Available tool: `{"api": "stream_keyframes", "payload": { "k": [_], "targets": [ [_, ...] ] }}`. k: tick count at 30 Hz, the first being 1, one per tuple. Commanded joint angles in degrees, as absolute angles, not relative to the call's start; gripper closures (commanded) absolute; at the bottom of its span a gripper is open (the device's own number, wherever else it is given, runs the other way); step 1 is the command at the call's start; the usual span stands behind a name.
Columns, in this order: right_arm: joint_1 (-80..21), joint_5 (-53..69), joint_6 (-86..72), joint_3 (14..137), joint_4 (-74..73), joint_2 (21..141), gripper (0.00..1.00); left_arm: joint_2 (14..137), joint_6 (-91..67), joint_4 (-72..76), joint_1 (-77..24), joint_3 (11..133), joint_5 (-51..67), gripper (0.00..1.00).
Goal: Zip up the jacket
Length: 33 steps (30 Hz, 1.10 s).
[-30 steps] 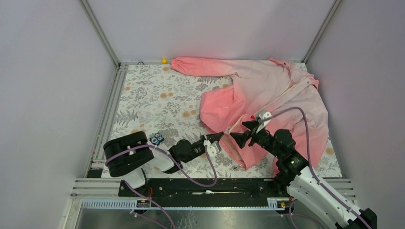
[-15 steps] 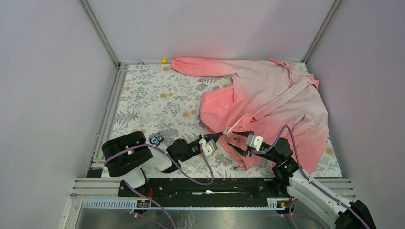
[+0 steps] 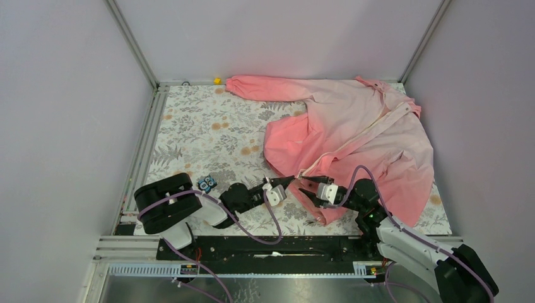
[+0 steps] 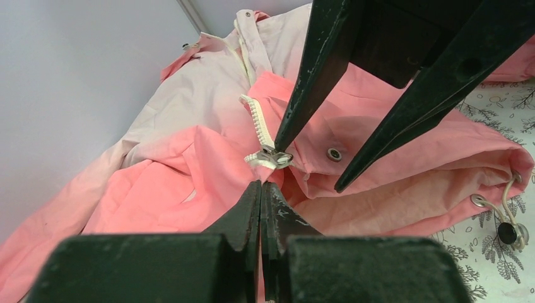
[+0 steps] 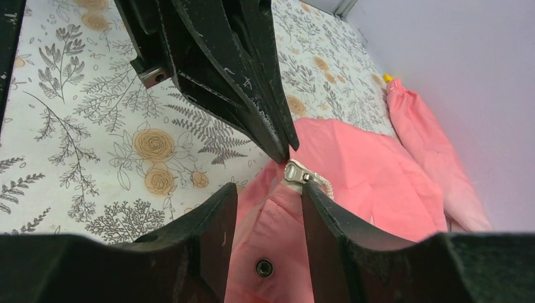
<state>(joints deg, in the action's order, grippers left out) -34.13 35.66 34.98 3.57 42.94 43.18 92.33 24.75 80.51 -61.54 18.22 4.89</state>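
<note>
The jacket (image 3: 372, 126) lies unzipped at the far right, its hem (image 3: 322, 218) nearest us. We are taking hold of the zipper slider (image 4: 270, 156): our left gripper (image 4: 261, 184) is pressed together just beside it, and our right gripper (image 5: 268, 189) stands apart around it. Next we must clamp the slider and draw it away toward the collar.

The large fabric jacket (image 3: 353, 126) is coloured salmon pink at centre frame, faded to pale pink upper right; its zipper (image 4: 257, 117) is white. The table covering (image 3: 202, 132) is printed with grey ferns and orange flowers.
</note>
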Motion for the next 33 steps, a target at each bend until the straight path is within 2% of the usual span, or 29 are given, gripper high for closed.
{"api": "stream_keyframes", "payload": {
  "k": [1,9,20,33],
  "targets": [
    [-34.32,36.84,38.32,5.89,48.03,44.12,0.51,90.23,23.51,84.15,-61.44,18.62,7.6,1.0],
    [-34.36,36.67,38.03,5.24,48.16,41.63,0.52,90.39,23.7,82.69,-61.44,19.19,8.36,1.0],
    [-34.35,38.01,37.99,5.75,50.5,45.49,0.56,90.24,23.79,81.83,-61.48,19.51,8.87,1.0],
    [-34.36,36.3,36.83,5.31,52.56,46.17,0.67,90.09,24.07,80.21,-61.52,19.94,9.71,1.0]
  ]
}}
